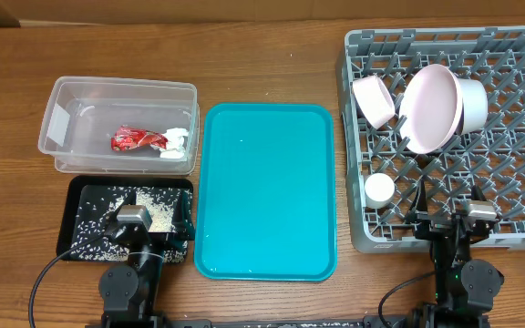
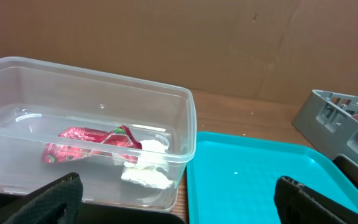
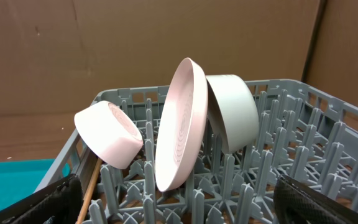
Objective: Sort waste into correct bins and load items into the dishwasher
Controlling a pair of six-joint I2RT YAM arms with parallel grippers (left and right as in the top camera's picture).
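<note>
The clear tub [image 1: 71,96] holds the red wrapper [image 1: 135,138] and white tissue [image 1: 173,146]; both show in the left wrist view, wrapper [image 2: 89,143], tissue [image 2: 145,174]. The black tray [image 1: 85,239] holds rice grains [image 1: 153,214]. The grey dish rack [image 1: 518,196] holds the plate [image 1: 429,107], two bowls [image 1: 374,100] [image 1: 472,102], the cup [image 1: 379,188] and a chopstick [image 3: 89,190]. My left gripper [image 1: 149,228] is open and empty over the black tray. My right gripper [image 1: 463,223] is open and empty over the rack's front edge.
A flat teal tray [image 1: 267,191] lies between the bins and the rack. Brown cardboard walls stand behind the table in both wrist views.
</note>
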